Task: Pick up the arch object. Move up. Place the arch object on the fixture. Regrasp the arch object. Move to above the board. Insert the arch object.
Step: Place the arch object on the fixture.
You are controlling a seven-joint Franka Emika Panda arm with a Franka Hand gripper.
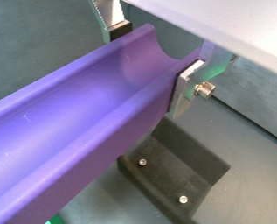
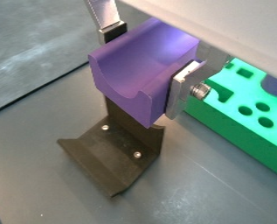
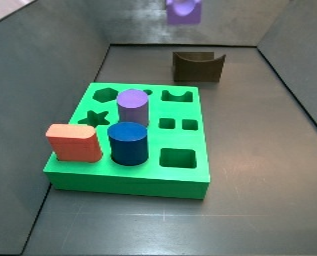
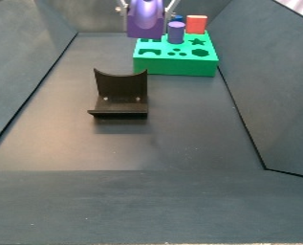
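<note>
In a side view, left to right: red block (image 3: 74,143), blue cylinder (image 3: 127,143) and short purple cylinder (image 3: 133,106) stand in the board (image 3: 121,170). The fixture (image 3: 198,66) sits apart at the board's 1 o'clock. The arch object (image 3: 185,10) hangs in the air above the fixture. In both wrist views the gripper (image 2: 147,59) has its jaws clamped on the arch object, directly over the fixture (image 2: 111,156).

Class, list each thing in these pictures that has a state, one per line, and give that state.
gripper: shut on the arch object, above the fixture
arch object: held off the floor between the fingers
fixture: bare, nothing on it
board: three pegs seated, arch hole open
</note>
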